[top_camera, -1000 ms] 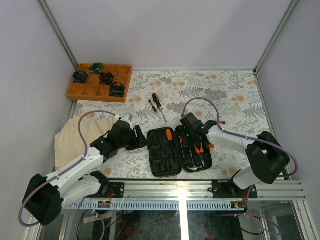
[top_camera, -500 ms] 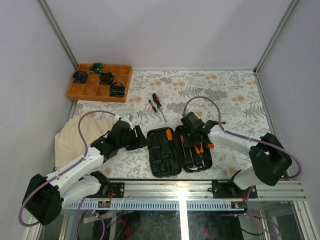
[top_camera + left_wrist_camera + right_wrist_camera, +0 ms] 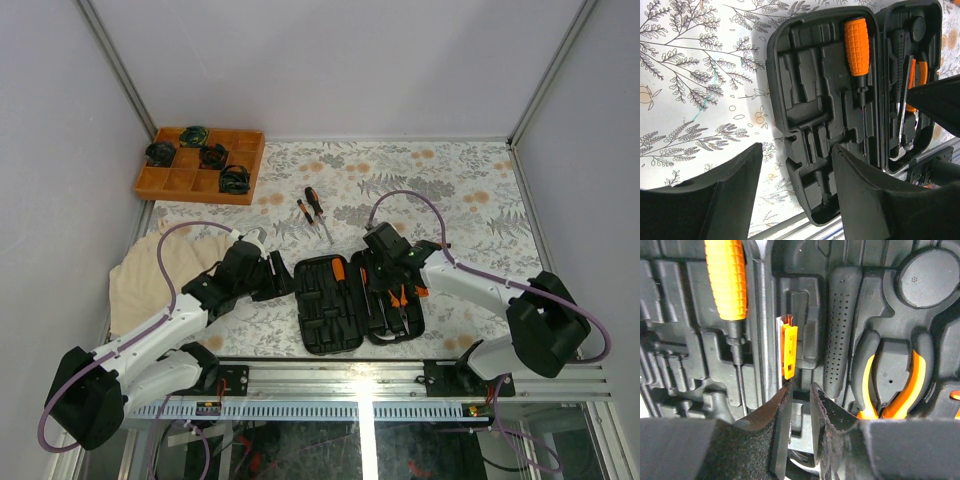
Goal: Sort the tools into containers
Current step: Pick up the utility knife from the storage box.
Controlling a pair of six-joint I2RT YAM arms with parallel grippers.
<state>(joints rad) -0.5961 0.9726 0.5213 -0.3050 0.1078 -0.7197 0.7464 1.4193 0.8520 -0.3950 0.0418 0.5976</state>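
Note:
The black tool case (image 3: 322, 330) lies open at the near middle of the table. An orange-handled screwdriver (image 3: 338, 270) (image 3: 857, 45) (image 3: 727, 277) sits in its left half. Pliers (image 3: 400, 297) (image 3: 892, 385) and a tool with a black dotted grip (image 3: 840, 325) sit in its right half, beside a small orange-and-steel piece (image 3: 788, 350). Two screwdrivers (image 3: 312, 212) lie on the table behind the case. My left gripper (image 3: 275, 275) (image 3: 796, 147) is about half open, its jaws straddling the case's left edge. My right gripper (image 3: 375, 275) (image 3: 801, 390) hovers low over the right half, jaws a narrow gap apart, nothing between them.
An orange gridded tray (image 3: 200, 163) with round black-green coiled items stands at the back left. A beige cloth (image 3: 140, 275) lies under the left arm. A metal rail (image 3: 400, 378) runs along the near edge. Walls close in on three sides.
My right arm's elbow has swung a little to the right, while its gripper stays over the case's right half. The left arm has not moved.

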